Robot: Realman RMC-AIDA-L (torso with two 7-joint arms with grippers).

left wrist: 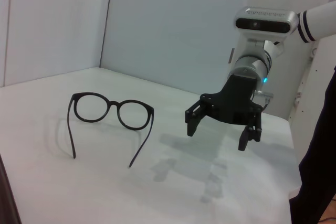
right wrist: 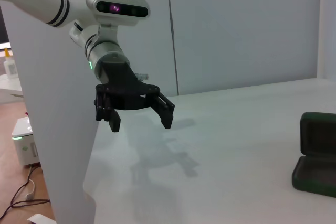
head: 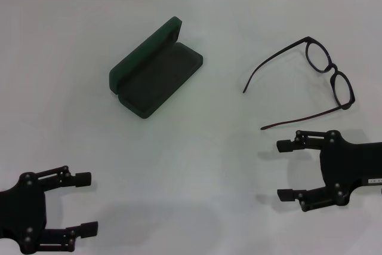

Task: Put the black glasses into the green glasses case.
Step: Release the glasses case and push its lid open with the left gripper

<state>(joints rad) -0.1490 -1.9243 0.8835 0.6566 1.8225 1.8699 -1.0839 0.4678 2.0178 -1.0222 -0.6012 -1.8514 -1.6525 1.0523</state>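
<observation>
Head view, left to right: our left gripper hovers at the lower left, jaws spread and empty. The green glasses case lies open at upper centre, lid tipped back, dark lining showing — we can read no lettering on it. The black glasses rest at upper right, temples unfolded toward the case. Our right gripper waits just below them, fingers apart, holding nothing. We judge the frame light, thin and springy, with smudge-prone lenses — best pinched at the bridge or the hinge corner, gently, since the slim temples would likely flex or slip.
</observation>
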